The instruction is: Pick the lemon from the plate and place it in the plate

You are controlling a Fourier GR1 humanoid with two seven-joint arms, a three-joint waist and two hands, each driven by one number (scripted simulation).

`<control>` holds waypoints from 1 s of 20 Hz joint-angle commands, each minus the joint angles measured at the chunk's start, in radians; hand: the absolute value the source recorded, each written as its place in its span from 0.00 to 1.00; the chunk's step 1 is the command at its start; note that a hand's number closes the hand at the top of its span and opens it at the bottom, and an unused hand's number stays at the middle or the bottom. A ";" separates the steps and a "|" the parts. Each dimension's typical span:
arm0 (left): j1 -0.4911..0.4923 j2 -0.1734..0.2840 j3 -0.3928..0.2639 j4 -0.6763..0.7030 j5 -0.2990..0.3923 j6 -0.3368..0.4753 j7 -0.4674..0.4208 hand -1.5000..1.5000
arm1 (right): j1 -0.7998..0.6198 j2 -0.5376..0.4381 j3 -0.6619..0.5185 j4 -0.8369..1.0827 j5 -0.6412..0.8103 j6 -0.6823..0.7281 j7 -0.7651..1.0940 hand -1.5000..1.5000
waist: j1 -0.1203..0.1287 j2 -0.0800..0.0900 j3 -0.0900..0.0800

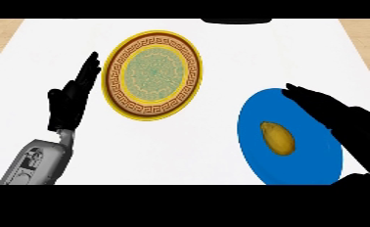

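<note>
My right hand (pixel 329 118) hovers open over the blue plate (pixel 254 123); left hand (pixel 72 99) rests open. I judge the lemon (pixel 277 138) could roll from my fingers before reaching the patterned plate (pixel 153 75).

your left hand (pixel 70 101) rests open at the view's left, fingers straight and pointing up, grey forearm (pixel 37 162) rising from the lower edge. your right hand (pixel 334 116) comes in from the lower right, fingers stretched out up-left.
</note>
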 commanded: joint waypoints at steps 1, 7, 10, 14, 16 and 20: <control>-0.031 -0.007 0.024 -0.015 -0.012 -0.017 0.043 0.50 | -0.057 0.016 -0.045 0.055 -0.057 0.125 0.058 0.00 | 0.002 0.002 0.001; 0.008 -0.022 0.052 -0.057 -0.024 -0.052 0.048 0.50 | -0.084 0.183 0.061 0.130 0.101 0.150 0.097 0.00 | 0.008 0.001 0.001; 0.000 -0.063 0.052 0.047 -0.062 -0.062 -0.041 0.50 | -0.124 0.195 0.027 0.246 0.124 0.218 0.024 0.00 | 0.005 0.004 0.001; -0.058 -0.051 0.087 0.022 -0.061 -0.073 0.046 0.50 | -0.110 0.210 0.046 0.318 0.205 0.261 -0.024 0.00 | 0.005 0.003 0.002; -0.009 -0.051 0.099 -0.025 -0.067 -0.085 0.050 0.50 | -0.068 0.238 0.045 0.307 0.259 0.258 -0.039 0.00 | 0.002 0.001 0.002; -0.034 -0.071 0.121 0.039 -0.097 -0.087 0.001 0.50 | -0.042 0.350 0.131 0.368 0.396 0.182 -0.060 0.00 | 0.000 0.002 0.002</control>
